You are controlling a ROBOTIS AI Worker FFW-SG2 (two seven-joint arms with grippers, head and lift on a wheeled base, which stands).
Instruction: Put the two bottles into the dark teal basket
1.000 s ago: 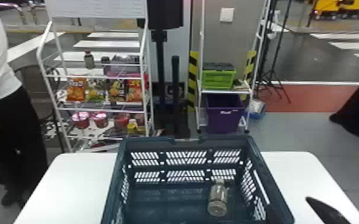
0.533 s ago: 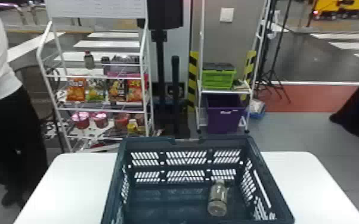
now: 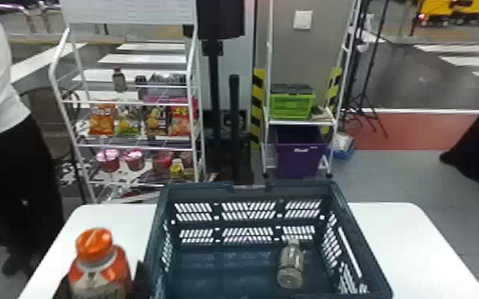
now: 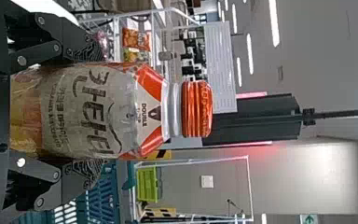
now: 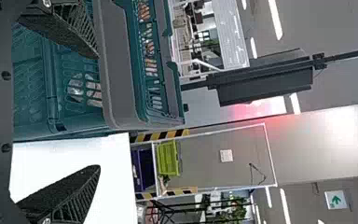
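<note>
At the left, the left pincer (image 4: 95,111) is closed around the body of the orange-capped bottle (image 3: 101,274). The bottle is held upright, with the cap and neck above the pads; this grip was probably chosen so that the broad body is supported from both sides and the base is presented downward for release. The bottle is located beside the left wall of the dark teal basket (image 3: 195,190), outside it.

The basket is set on the bench (image 3: 413,242) between the two arms, presumably so that it can be served from either side. Inside, toward the right wall, the clear bottle (image 3: 290,264) appears to be lying on its side, neck away from the robot. Floor space at its left is thereby left for the second bottle, which should be lifted over the rim before lowering.

At the right, the right pincer (image 5: 98,112) is spread and empty near the basket's right wall; no grip appears to be required of it.
</note>
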